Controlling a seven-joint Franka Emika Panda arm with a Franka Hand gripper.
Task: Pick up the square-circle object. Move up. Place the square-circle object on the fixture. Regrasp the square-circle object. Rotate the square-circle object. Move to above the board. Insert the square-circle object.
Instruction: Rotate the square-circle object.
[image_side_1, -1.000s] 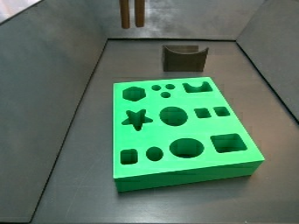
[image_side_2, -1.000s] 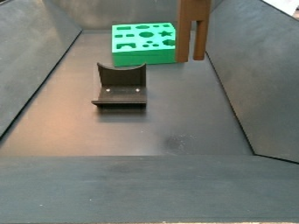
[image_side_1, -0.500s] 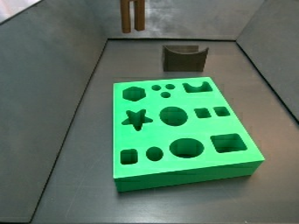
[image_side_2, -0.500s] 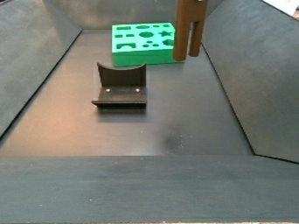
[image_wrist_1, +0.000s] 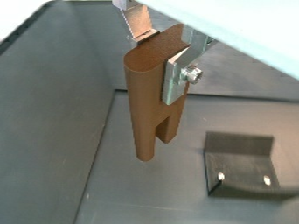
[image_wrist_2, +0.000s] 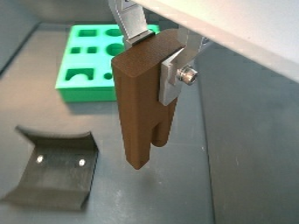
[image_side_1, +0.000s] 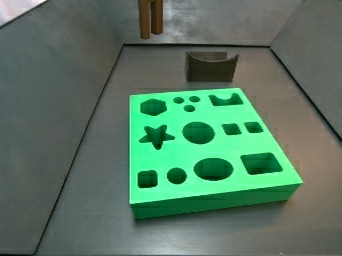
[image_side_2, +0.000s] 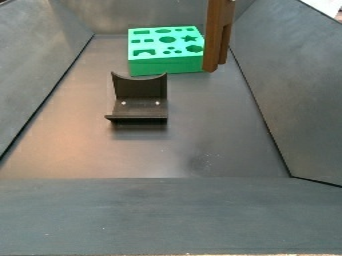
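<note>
My gripper (image_wrist_1: 160, 52) is shut on the square-circle object (image_wrist_1: 146, 105), a slim reddish-brown block that hangs upright with its two prongs pointing down. Both wrist views show a silver finger (image_wrist_2: 176, 72) clamped on each side of the block's upper end. The block hangs high in the air at the back of the workspace in one side view and nearer the camera in the other, well clear of the floor. The fixture (image_side_1: 210, 65) (image_side_2: 138, 97) stands on the floor apart from it. The green board (image_side_1: 187, 195) (image_side_2: 160, 64) lies flat with its cut-outs open.
Dark sloping walls (image_side_2: 274, 90) enclose the floor on all sides. In a wrist view the fixture (image_wrist_2: 52, 171) lies below and to one side of the block, and the board (image_wrist_2: 87, 92) lies farther off.
The hanging block has turned a little about its vertical axis. Board and fixture have not moved.
</note>
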